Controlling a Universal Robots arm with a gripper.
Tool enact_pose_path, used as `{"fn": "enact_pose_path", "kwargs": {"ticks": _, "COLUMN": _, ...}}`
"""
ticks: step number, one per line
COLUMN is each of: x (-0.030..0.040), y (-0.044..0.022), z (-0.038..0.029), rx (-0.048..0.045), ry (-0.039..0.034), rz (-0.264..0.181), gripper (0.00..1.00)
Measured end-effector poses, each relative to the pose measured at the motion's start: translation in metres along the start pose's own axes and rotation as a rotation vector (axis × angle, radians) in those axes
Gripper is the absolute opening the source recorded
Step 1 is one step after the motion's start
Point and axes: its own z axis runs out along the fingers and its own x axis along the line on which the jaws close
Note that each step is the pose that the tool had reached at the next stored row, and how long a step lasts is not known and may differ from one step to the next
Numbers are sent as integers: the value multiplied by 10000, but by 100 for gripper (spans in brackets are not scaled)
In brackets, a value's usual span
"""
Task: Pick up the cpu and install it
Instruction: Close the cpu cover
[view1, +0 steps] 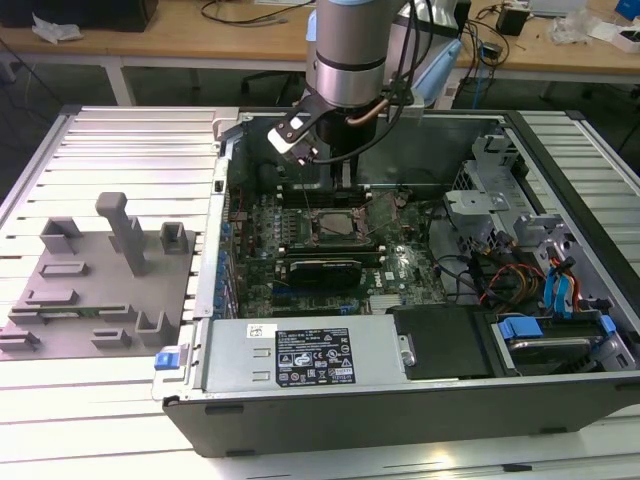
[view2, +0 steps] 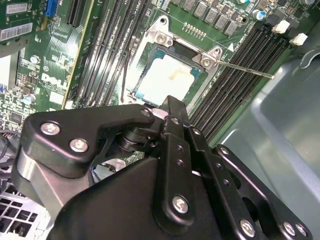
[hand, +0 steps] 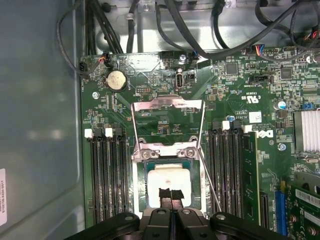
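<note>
- I am hanging my gripper (hand: 171, 196) down inside the open computer case (view1: 400, 400), on the end of my arm (view1: 345, 60).
- I am keeping my two black fingers (hand: 164, 194) pressed close together, with just a thin line between them. I am holding nothing in them.
- The cpu (hand: 170, 176) is lying flat in the socket (hand: 145, 154), right under my fingertips. In the first wrist view my tips are covering the edge of the cpu that is nearest to me, close to the middle of that edge.
- I cannot tell if my tips are touching the cpu or staying just above it.
- In the second wrist view the cpu (view2: 167, 75) is showing its silvery-white top with a faint brown mark on it, just past my gripper (view2: 171, 106).
- The metal flap (hand: 167, 106) of the socket is standing open, tipped back away from the cpu.
- The thin metal lever (hand: 210, 185) is sticking out beside the socket.
- The socket is sitting on the green board (hand: 235, 90), between two rows of black slots (hand: 107, 175).
- The case is lying on the bench (view1: 130, 140), toward the edge on the exterior view's right. A grey tray (view1: 90, 280) is lying near the edge on the exterior view's left, well apart from me.
</note>
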Motion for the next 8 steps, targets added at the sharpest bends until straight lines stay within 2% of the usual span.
{"fn": "enact_pose_path", "kwargs": {"ticks": 3, "x": 1, "y": 2, "z": -47, "rx": -1, "ry": 1, "rz": 0, "gripper": 11}}
{"fn": "enact_pose_path", "kwargs": {"ticks": 6, "x": 1, "y": 11, "z": -50, "rx": 0, "ry": 2, "rz": -2, "gripper": 11}}
{"fn": "enact_pose_path", "kwargs": {"ticks": 8, "x": 4, "y": 60, "z": -48, "rx": 0, "ry": 1, "rz": 0, "gripper": 11}}
